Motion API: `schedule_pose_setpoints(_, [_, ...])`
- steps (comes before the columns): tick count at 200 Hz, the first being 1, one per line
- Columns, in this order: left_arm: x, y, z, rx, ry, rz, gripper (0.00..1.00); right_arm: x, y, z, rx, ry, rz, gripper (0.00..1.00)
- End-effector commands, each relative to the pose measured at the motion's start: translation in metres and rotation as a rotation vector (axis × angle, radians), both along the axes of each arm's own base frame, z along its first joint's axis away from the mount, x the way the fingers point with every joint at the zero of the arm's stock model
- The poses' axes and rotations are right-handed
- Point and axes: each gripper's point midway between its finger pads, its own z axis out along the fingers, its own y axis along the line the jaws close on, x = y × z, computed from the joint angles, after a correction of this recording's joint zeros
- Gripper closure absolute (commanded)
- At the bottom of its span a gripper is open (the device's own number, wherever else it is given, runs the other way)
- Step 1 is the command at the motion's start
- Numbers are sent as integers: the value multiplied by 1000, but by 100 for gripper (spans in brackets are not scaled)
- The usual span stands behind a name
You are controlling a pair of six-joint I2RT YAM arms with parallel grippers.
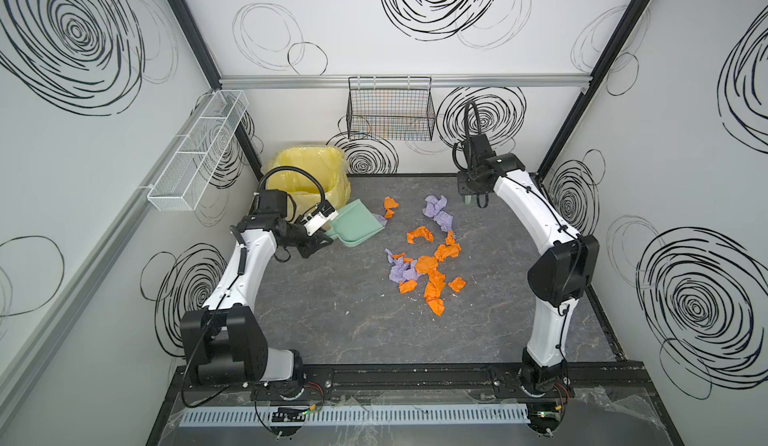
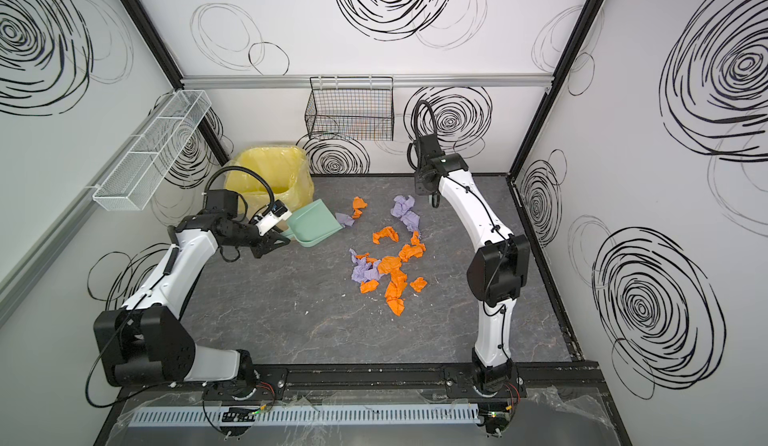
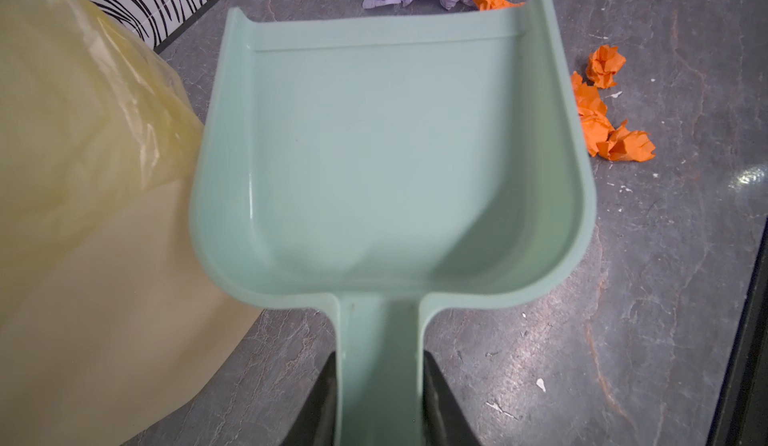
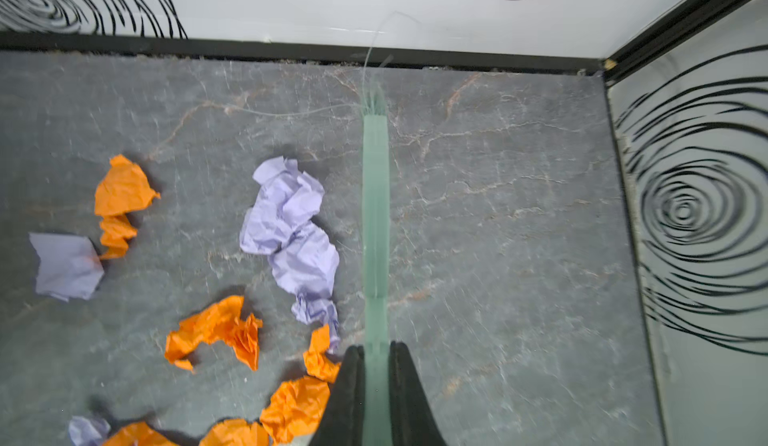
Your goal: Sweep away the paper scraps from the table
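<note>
**Grip state.** The left gripper (image 3: 379,363) pinches the handle of the dustpan (image 1: 357,224). The right gripper (image 4: 376,350) has its jaws pressed onto the brush (image 4: 375,215), seen edge-on.

**Location.** The scraps (image 1: 432,265) lie on the table (image 1: 332,332), right of centre, from mid-table toward the far edge. The pan sits near the far left corner, just beside the bin bag (image 1: 307,174). One lilac scrap lies at the pan's lip.

**Hazards, as I judge them.**
- The scatter is longer than the pan's mouth is wide, so one stroke is likely to shed scraps past both side walls.
- The mouth does not face the main heap, so scraps pushed straight left would pass it on the near side.
- Crumpled paper is light, and a fast stroke may flick it over the brush.
- The bag bulges beside the pan and may snag it on lifting.
- I cannot tell whether the lip lies flat — a gap would let scraps slide under.

**Orientation.** The scatter's long axis runs from far edge to near edge, and single scraps point nowhere. The pan's long axis runs from the left gripper diagonally toward the far right corner, mouth leading. The brush runs straight out from the jaws — bristles down toward the table near the far edge, right of the scraps.
</note>
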Motion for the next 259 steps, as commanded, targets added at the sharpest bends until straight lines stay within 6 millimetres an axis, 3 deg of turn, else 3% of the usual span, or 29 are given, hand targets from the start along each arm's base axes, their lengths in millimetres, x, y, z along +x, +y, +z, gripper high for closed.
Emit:
schedule_pose_setpoints(1, [-16, 4, -2, 10, 5, -8, 100, 31, 26, 3, 347, -53, -21, 100])
schedule_pose_setpoints(28, [-28, 2, -11, -2, 36, -18, 100, 55, 42, -12, 526, -84, -39, 100])
schedule_pose_setpoints(57, [-31, 2, -14, -6, 36, -15, 100, 69, 50, -30, 576, -81, -51, 100])
schedule_pose_setpoints(76, [-31, 3, -14, -12, 37, -10, 100, 72, 57, -52, 590, -46, -39, 100])
schedule_pose_setpoints(105, [-29, 3, -15, -14, 39, -11, 100, 58, 62, -82, 546, 37, -16, 100])
schedule_pose_setpoints(143, [-28, 3, -15, -15, 39, -9, 100, 16, 55, -90, 488, 68, 21, 100])
schedule_pose_setpoints(167, [-29, 3, -16, -16, 44, -11, 100, -6, 46, -73, 452, 57, 32, 100])
schedule_pose_setpoints(200, [-27, 2, -12, -28, 40, -6, 100, -8, 49, -3, 502, -72, 61, 100])
schedule_pose_setpoints(214, [-26, 2, -9, -33, 37, -4, 100, -6, 66, 25, 590, -121, 90, 100])
schedule_pose_setpoints(228, [-26, 1, -7, -35, 32, -2, 100, -1, 86, 40, 700, -139, 101, 100])
schedule_pose_setpoints(259, [-28, 0, -6, -42, 35, -1, 100, 19, 139, 39, 926, -127, 102, 100])
